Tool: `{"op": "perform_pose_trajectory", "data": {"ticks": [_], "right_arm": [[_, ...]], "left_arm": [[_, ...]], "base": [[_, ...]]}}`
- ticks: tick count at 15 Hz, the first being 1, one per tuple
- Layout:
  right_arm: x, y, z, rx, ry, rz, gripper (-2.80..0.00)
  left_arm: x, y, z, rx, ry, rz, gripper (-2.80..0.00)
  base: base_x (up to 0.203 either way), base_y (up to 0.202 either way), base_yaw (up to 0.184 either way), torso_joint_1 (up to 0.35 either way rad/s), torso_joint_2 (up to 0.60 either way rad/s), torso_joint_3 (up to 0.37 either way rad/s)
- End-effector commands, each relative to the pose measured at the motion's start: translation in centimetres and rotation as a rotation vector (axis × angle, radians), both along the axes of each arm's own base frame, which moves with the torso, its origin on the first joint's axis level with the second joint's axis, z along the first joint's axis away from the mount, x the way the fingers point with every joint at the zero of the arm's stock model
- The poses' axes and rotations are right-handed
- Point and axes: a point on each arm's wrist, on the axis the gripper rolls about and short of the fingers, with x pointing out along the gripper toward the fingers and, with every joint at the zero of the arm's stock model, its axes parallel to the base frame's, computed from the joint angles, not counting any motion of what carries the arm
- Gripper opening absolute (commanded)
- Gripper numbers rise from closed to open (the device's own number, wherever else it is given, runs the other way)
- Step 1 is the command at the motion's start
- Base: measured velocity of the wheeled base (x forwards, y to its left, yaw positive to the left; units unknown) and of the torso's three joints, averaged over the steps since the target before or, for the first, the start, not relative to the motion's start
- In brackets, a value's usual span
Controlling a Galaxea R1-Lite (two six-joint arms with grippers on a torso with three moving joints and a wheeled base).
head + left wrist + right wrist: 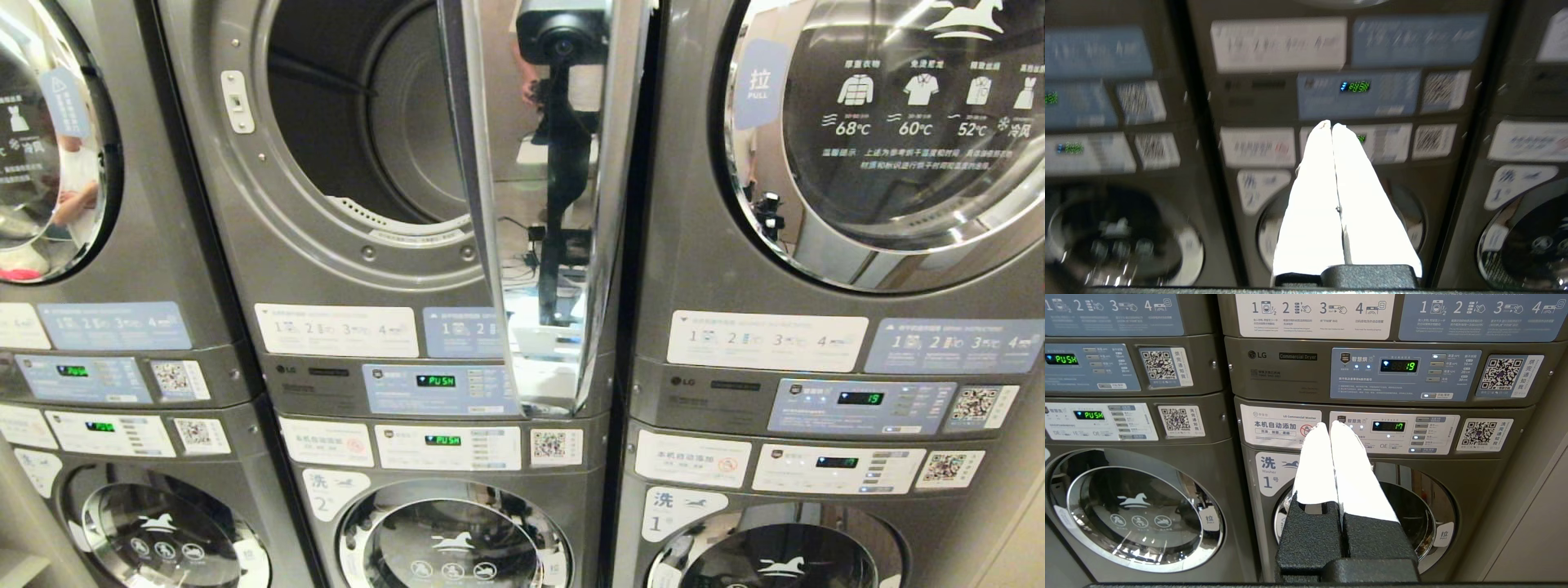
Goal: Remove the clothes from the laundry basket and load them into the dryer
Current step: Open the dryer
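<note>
dryer [359,163], the upper machine in the middle stack, stands with its round mouth uncovered and its dark drum showing; its door [543,204] is swung out toward the camera on the right side of the opening, edge-on, the glass mirroring a dark stand. its control panel [441,385] reads "push" in green. no clothes and no laundry basket show in any view.

neither arm appears in the head view. the left gripper [1331,124] points level at the middle stack, its two white fingers [1314,196] pressed together tip to tip with nothing between them; past the tips lie the panel labels, and below them the washer door [1274,241] of that stack. the left wrist view is blurred.

the right gripper [1329,425] points level at the right-hand stack, its fingers likewise together and empty, tips in front of the lower panel [1392,433], above the washer marked 1 [1437,514]. the dryer panel [1404,373] above shows 19.
</note>
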Motion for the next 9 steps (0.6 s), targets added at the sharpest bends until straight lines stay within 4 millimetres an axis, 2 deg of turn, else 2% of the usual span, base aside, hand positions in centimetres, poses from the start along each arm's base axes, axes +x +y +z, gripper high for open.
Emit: {"op": "perform_pose_trajectory", "data": {"ticks": [1,2,4,6,9], "right_arm": [[0.0,0.0,0.0,-0.005,0.0,-0.001,-2.8],[0.0,0.0,0.0,-0.005,0.0,-0.001,-2.8],[0.0,0.0,0.0,-0.003,0.0,0.0,-2.8],[0.0,0.0,0.0,-0.01,0.001,0.002,-2.8],[0.0,0.0,0.0,-0.012,0.003,0.003,-2.8]], "left_arm": [[-1.2,-0.2,3.6,0.018,-0.108,-0.11,-2.8],[-1.7,-0.4,6.2,0.027,-0.143,-0.201,-2.8],[0.0,-0.7,11.4,0.01,-0.1,-0.35,-2.8],[3.9,-1.0,16.7,-0.027,-0.028,-0.492,-2.8],[10.5,-2.3,21.8,-0.076,0.015,-0.736,-2.8]], "base": [[0.0,0.0,0.0,0.0,0.0,0.0],[0.0,0.0,0.0,0.0,0.0,0.0],[0.0,0.0,0.0,0.0,0.0,0.0],[0.0,0.0,0.0,0.0,0.0,0.0],[0.0,0.0,0.0,0.0,0.0,0.0]]}}
